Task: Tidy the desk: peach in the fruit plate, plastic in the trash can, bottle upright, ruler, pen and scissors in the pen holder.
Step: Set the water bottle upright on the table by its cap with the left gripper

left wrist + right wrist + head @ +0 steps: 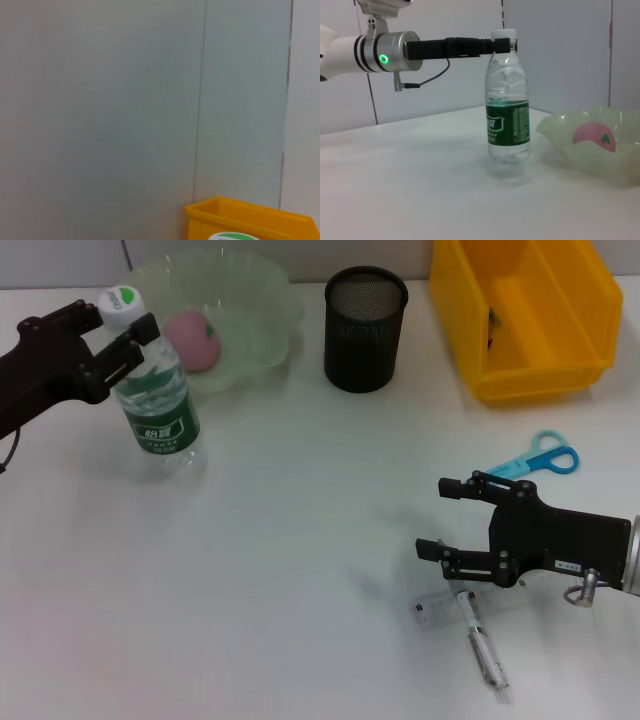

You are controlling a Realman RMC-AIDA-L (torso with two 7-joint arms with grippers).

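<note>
Right end effector (450,520) spread wide, hovering over ruler (445,606) and pen (482,642); pen axis running 11-to-5, directly beneath.

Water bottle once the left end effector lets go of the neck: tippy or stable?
Probably fairly stable: the bottle stands upright with its base flat on the table. It looks mostly full, so likely heavy for its size. Still tall and narrow, so a sideways nudge from the left end effector near the cap could topple it.
</note>
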